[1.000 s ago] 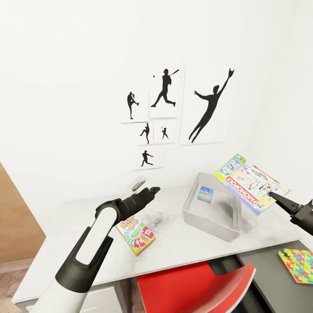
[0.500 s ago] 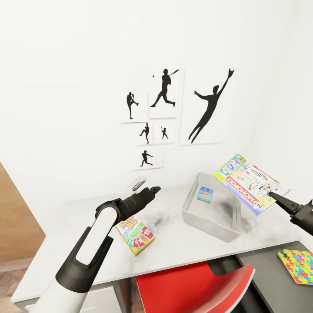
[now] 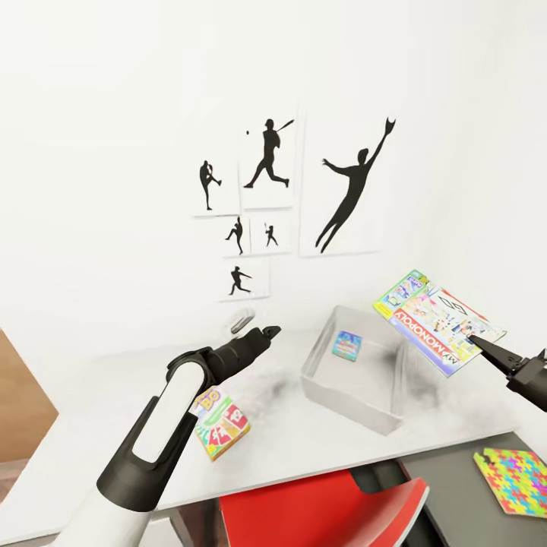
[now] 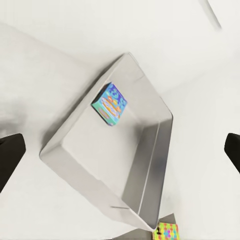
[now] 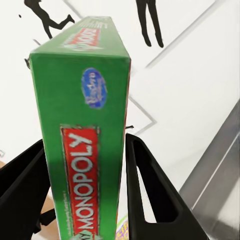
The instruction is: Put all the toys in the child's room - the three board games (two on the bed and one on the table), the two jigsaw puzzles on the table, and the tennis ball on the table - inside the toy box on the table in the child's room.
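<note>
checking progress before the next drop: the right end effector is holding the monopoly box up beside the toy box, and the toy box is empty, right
Not quite. The right end effector does hold the Monopoly box up beside the toy box, but the bin is not empty: the small blue board game already lies inside it, as the left wrist view shows.

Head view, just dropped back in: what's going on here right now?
The right end effector holds the Monopoly box up in the air, beside and above the toy box on the table. The small blue board game already lies inside the bin. The left end effector hangs open and empty over the table. The Skip-Bo box sits on the tabletop, and a jigsaw puzzle lies on the lower dark desk.
</note>
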You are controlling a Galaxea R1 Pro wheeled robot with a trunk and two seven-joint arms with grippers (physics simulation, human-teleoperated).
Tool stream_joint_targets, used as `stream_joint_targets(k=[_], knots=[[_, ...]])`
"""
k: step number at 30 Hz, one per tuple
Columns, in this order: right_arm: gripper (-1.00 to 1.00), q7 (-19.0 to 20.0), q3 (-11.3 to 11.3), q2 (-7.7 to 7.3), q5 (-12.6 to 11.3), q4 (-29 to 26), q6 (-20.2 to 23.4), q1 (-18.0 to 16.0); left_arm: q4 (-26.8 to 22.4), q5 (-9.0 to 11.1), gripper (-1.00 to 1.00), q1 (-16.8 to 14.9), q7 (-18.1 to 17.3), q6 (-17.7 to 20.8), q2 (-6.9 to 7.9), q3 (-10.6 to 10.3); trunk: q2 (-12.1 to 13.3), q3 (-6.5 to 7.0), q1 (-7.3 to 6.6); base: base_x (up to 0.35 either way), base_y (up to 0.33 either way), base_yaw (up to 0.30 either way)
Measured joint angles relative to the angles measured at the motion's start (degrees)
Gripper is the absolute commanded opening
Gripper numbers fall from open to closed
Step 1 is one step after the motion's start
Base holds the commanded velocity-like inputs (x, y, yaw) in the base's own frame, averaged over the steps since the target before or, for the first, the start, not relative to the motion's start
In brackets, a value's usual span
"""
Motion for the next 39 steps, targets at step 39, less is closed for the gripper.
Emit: stream_joint_targets(k=[39], knots=[[-1.0, 0.1, 0.1, 0.01, -0.3, 0.0, 0.1, 0.1, 0.0, 0.0, 1.0, 0.1, 0.1, 0.0, -0.05, 0.0, 0.0, 0.0, 0.01, 0.074, -0.003, 0.0]])
